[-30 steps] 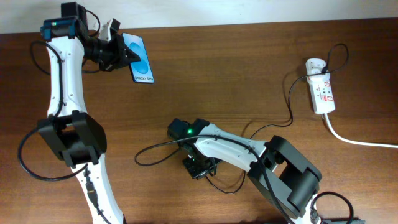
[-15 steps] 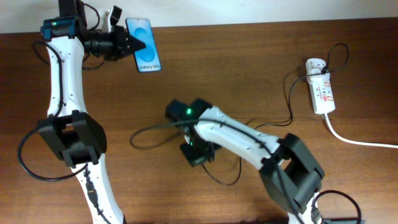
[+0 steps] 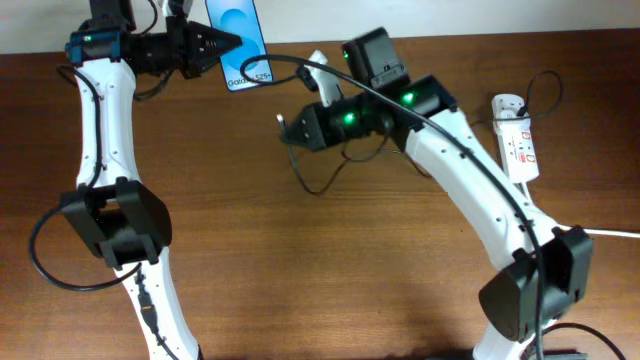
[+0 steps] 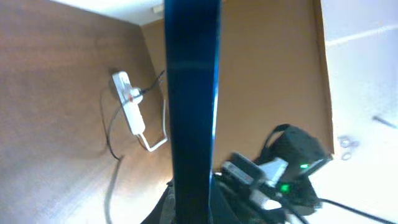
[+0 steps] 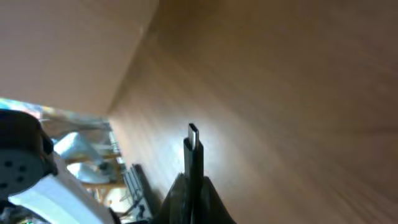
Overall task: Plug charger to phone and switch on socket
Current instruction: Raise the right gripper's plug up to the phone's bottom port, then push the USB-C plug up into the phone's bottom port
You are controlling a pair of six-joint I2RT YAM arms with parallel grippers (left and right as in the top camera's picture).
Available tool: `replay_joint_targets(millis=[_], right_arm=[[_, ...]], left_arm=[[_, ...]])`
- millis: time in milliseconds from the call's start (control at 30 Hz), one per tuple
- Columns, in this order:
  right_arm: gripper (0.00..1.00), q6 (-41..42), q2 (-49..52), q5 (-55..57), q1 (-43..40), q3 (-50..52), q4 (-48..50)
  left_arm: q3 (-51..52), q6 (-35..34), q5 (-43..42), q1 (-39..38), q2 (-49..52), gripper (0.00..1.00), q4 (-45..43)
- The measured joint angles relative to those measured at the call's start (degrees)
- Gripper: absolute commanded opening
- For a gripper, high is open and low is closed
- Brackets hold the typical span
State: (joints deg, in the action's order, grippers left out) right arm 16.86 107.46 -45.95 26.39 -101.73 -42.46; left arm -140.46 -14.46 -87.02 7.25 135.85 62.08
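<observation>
Overhead first. I see my left gripper at the upper left of the frame, its fingers clamped on the slim, black-edged phone with the blue-and-white screen. The phone is held up off the brown wooden table, tilted, with its screen towards the camera. Just right of it, in the upper middle, my right gripper is closed on the long, thin black charger. The small connector tip pokes out to the left, near the phone's lower end but apart from it, and the cable hangs in a loop below the fingers. The small white elongated socket with red markings lies at the right edge, well apart from both grippers. Its thick white cord runs off to the lower right.

In the left wrist view, the phone stands edge-on as a dark blue vertical band through the middle of the frame. The socket lies on the table in the upper left, and the right arm with its green light sits at the lower right.

In the right wrist view, the charger rises from the bottom centre, pinched between the dark fingers, with its metal tip pointing up against blurred brown wood.
</observation>
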Motion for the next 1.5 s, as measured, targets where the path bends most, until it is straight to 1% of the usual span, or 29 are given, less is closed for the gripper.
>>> replay_joint_targets(millis=[33, 100, 133, 200, 367, 567, 800, 1267, 1367, 1500], right_arm=[[0.04, 3.9, 0.1, -1.7, 0.0, 3.0, 7.1], [0.04, 9.6, 0.3, -5.7, 0.0, 7.1, 18.9], [0.04, 12.5, 0.3, -7.2, 0.0, 8.0, 21.2], [0.04, 15.5, 0.3, -8.7, 0.0, 8.3, 23.1], [0.04, 18.3, 0.3, -9.7, 0.0, 8.3, 24.2], [0.04, 19.1, 0.3, -9.7, -0.1, 8.3, 25.0], [0.04, 20.7, 0.3, -11.8, -2.8, 8.3, 26.3], [0.04, 22.4, 1.5, -12.7, -2.6, 8.3, 27.9], [0.04, 22.8, 1.6, -15.0, -2.5, 8.4, 30.8], [0.04, 23.2, 1.6, -16.1, -2.4, 8.4, 30.7]], left_arm=[[0.0, -1.8, 0.0, 0.0, 0.0, 0.0, 0.1], [0.0, -3.1, 0.0, -0.1, 0.0, 0.0, 0.1], [0.0, -3.4, 0.0, -0.1, 0.0, 0.0, 0.0], [0.0, -3.7, 0.0, -0.1, 0.0, 0.0, 0.0], [0.0, -3.8, 0.0, -1.4, 0.0, 0.0, 0.0], [0.0, -3.8, 0.0, -3.5, 0.0, 0.0, 0.0], [0.0, -3.8, 0.0, -3.5, 0.0, 0.0, 0.0], [0.0, -3.8, 0.0, -3.5, 0.0, 0.0, 0.2], [0.0, -3.8, 0.0, -3.5, 0.0, 0.0, -0.2], [0.0, -3.8, 0.0, -3.5, 0.0, 0.0, -0.3]])
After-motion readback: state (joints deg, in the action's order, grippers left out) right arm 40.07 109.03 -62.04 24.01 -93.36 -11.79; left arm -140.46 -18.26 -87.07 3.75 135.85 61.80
